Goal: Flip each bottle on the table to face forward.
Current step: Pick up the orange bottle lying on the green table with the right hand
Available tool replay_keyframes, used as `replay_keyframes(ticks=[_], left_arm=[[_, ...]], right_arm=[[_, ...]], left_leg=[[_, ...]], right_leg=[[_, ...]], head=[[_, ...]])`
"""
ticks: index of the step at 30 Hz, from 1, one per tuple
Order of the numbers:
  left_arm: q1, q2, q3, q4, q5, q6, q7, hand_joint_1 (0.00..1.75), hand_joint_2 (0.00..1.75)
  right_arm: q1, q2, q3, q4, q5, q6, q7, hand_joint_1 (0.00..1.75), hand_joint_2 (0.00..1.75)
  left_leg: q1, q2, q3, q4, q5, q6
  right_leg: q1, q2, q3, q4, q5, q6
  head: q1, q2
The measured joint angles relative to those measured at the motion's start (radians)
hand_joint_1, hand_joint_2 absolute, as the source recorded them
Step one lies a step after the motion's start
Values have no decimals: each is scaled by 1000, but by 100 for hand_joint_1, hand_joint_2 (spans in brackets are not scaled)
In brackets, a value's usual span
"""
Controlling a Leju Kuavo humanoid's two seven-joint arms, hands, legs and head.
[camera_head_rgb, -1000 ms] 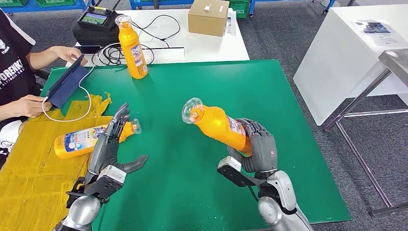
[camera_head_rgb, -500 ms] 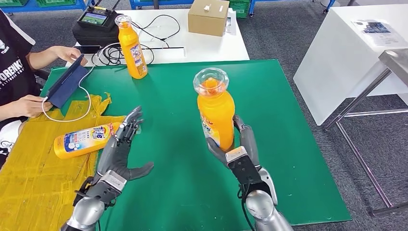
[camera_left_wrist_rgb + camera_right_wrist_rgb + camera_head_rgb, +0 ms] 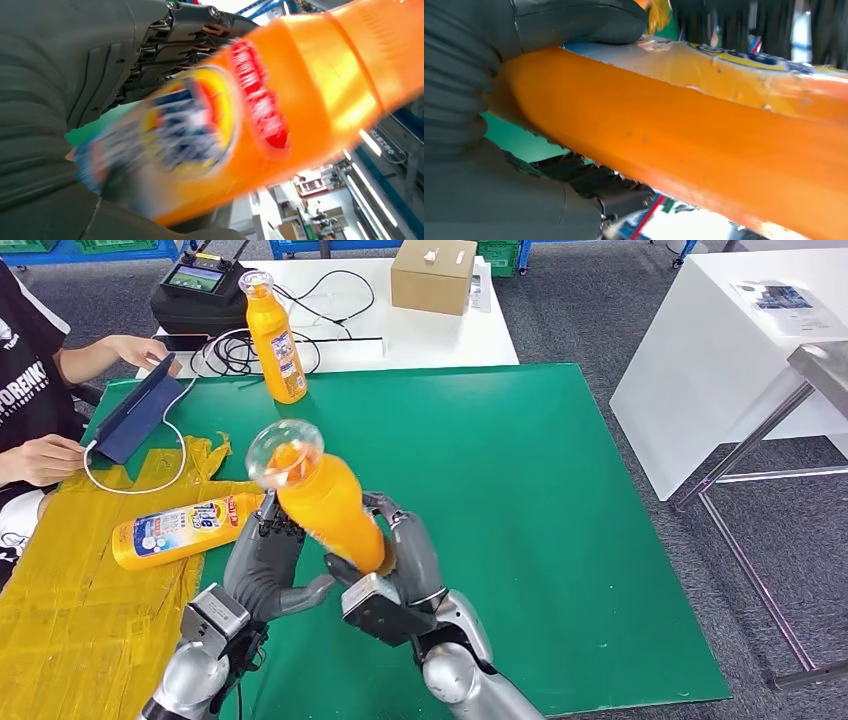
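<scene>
My right hand [image 3: 400,565] grips an orange bottle [image 3: 325,505] by its lower body and holds it above the green mat [image 3: 520,470], clear cap tilted up and to the left. Its label shows blurred in the left wrist view [image 3: 200,120], and its orange side runs close past the right wrist camera [image 3: 704,145]. My left hand [image 3: 262,565] is spread right beside this bottle, fingers behind it; whether they touch is unclear. A second orange bottle [image 3: 180,530] lies on its side at the mat's left edge. A third [image 3: 277,340] stands upright at the back.
A person sits at the left with a tablet [image 3: 135,415] and a white cable. Yellow sheeting [image 3: 60,610] covers the left side. Behind the mat a white table carries a black device [image 3: 197,285], cables and a cardboard box [image 3: 432,275]. Another white table [image 3: 720,350] stands right.
My right hand has carried the bottle from the mat's middle leftward and tilted it toward my left hand. The left hand has moved right to meet it.
</scene>
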Motion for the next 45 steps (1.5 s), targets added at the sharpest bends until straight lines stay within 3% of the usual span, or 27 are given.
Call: replay_keyframes(ticks=[8, 20, 24, 41, 42, 45], left_arm=[[-8, 0, 24, 1, 11, 0, 2, 0, 175], [-8, 0, 28, 1, 14, 3, 3, 0, 175], [-7, 0, 34, 1, 28, 26, 3, 175, 175], [23, -16, 51, 1, 65, 126, -23, 175, 175], [23, -16, 51, 1, 65, 127, -24, 175, 175], [24, -19, 51, 0, 62, 139, -31, 175, 175]], right_arm=[[-15, 8, 78, 45, 76, -43, 2, 175, 175], [-22, 7, 101, 65, 92, -52, 4, 171, 175], [-35, 7, 127, 78, 140, -85, 8, 172, 175], [-52, 6, 169, 117, 45, -96, 14, 174, 175], [-52, 6, 169, 118, 43, -97, 14, 158, 175], [-50, 6, 169, 119, 35, -109, 11, 28, 175]], left_leg=[[0, 0, 0, 0, 0, 0], [0, 0, 0, 0, 0, 0], [0, 1, 0, 0, 0, 0], [0, 1, 0, 0, 0, 0], [0, 1, 0, 0, 0, 0], [0, 1, 0, 0, 0, 0]], right_leg=[[0, 0, 0, 0, 0, 0], [0, 0, 0, 0, 0, 0], [0, 0, -1, 0, 0, 0], [0, 0, -1, 0, 0, 0], [0, 0, -1, 0, 0, 0], [0, 0, -1, 0, 0, 0]], head=[[0, 0], [0, 0], [0, 0], [0, 0], [0, 0], [1, 0]])
